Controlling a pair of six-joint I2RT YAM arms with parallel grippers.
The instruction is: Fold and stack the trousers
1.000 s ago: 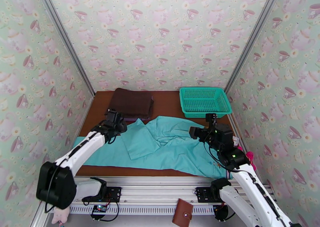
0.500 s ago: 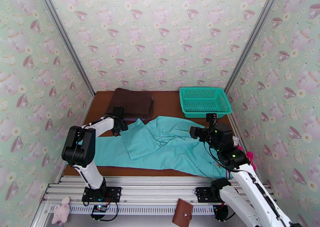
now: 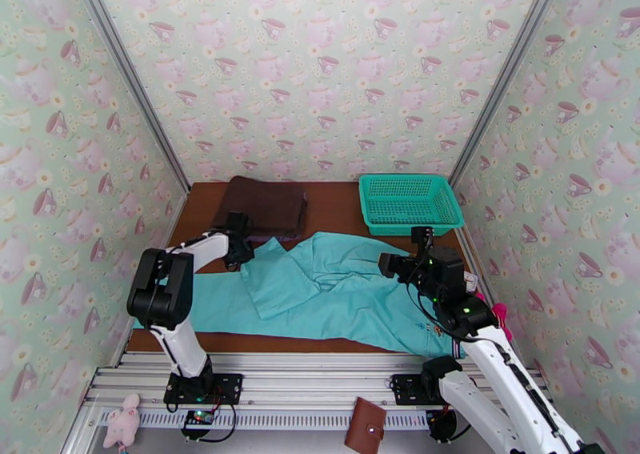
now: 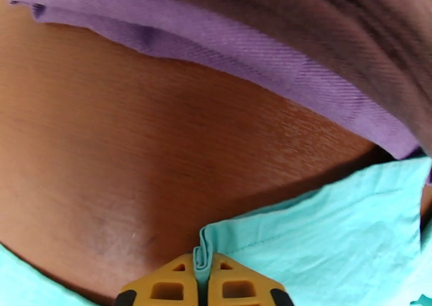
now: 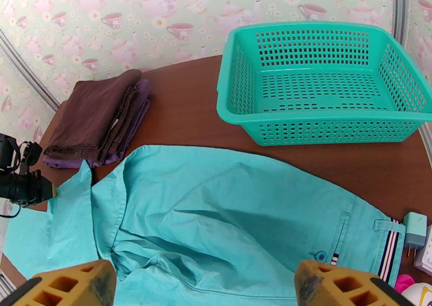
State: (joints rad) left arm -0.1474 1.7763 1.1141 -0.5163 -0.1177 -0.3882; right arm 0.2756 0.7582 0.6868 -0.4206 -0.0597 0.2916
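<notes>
The turquoise trousers (image 3: pixel 320 287) lie spread across the brown table (image 3: pixel 336 199), waist at the right and one leg folded toward the back left. My left gripper (image 3: pixel 239 253) sits at that folded leg's far left edge. In the left wrist view its yellow fingers (image 4: pixel 237 286) are shut on a pinched fold of the trousers (image 4: pixel 324 231). My right gripper (image 3: pixel 390 265) hovers over the waist end, open. In the right wrist view its two fingertips (image 5: pixel 70 285) stand wide apart above the trousers (image 5: pixel 216 215) with nothing between them.
A dark brown folded cloth (image 3: pixel 264 206) over a purple layer (image 4: pixel 243 48) lies at the back left, just beyond the left gripper. A teal mesh basket (image 3: pixel 410 202) stands at the back right. A small pale teal plug (image 5: pixel 414 229) lies by the waistband at the right edge.
The left arm moved its elbow toward the back and down while the gripper stayed at the leg's edge, and its fingers closed on the cloth. The right arm has barely moved.
</notes>
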